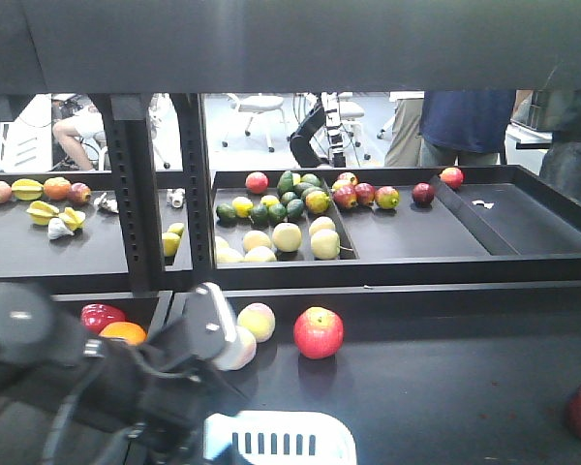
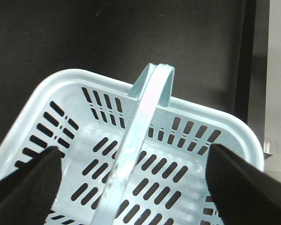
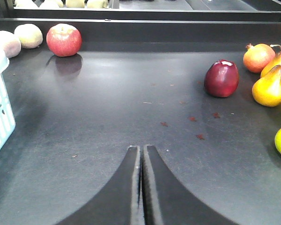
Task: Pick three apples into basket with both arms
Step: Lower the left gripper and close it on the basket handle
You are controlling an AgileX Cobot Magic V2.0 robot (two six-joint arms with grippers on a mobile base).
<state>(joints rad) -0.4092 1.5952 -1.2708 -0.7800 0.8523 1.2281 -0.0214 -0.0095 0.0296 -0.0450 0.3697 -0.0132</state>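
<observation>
Black jointed arm (image 1: 87, 373), silver-grey segment (image 1: 211, 327), loose black cables (image 1: 140, 368).

A robotics lab dressed as a produce stand is indicated. Black display trays (image 1: 523, 228) heaped with assorted fruit (image 1: 287, 236) are ranged across the middle. Beyond them, at 12 o'clock, wheeled office chairs (image 1: 261, 107) and another black robot arm (image 1: 308, 136) are seen on a pale floor. A standing person (image 1: 465, 121) is seen at 1 o'clock and a seated person (image 1: 77, 131) at 10 o'clock.
</observation>
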